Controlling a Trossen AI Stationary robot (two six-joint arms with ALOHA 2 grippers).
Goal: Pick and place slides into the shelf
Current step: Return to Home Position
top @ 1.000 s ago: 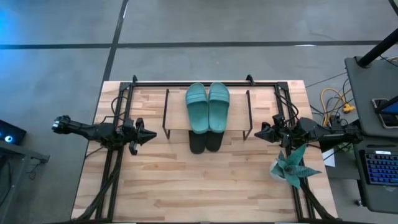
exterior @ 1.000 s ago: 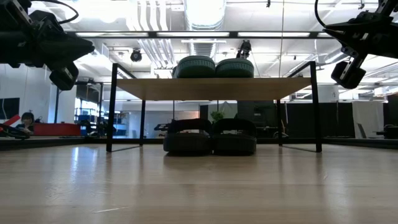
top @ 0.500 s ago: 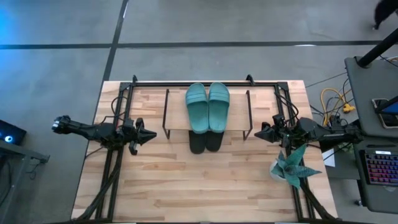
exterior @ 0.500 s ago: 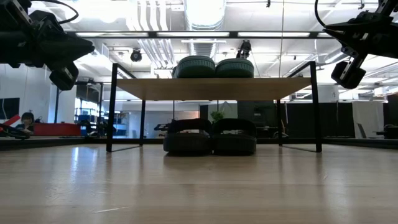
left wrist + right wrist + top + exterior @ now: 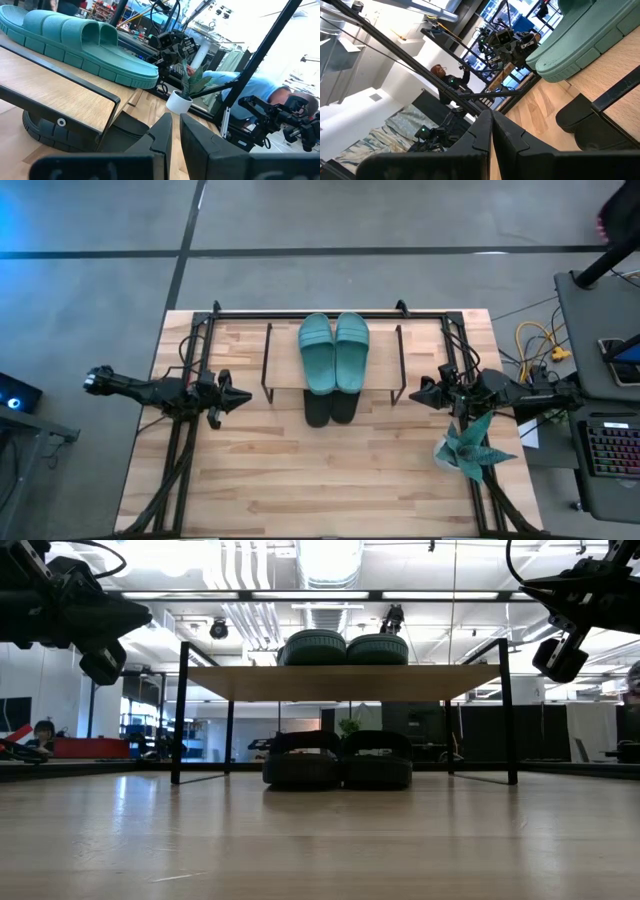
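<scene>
Two teal-green slides (image 5: 334, 350) lie side by side on the shelf's wooden top board (image 5: 290, 370); they also show in the low view (image 5: 346, 648). Two black slides (image 5: 338, 762) stand on the table under the board; their near ends show in the high view (image 5: 330, 408). My left gripper (image 5: 245, 396) hovers above the table left of the shelf, shut and empty. My right gripper (image 5: 415, 393) hovers right of the shelf, shut and empty. Both point toward the shelf.
A green spiky plant in a white pot (image 5: 470, 448) stands at the table's near right, close to my right arm. A large black frame (image 5: 330, 313) runs around the table's edges. Bare wood lies in front of the shelf (image 5: 320, 480). People show in the room beyond.
</scene>
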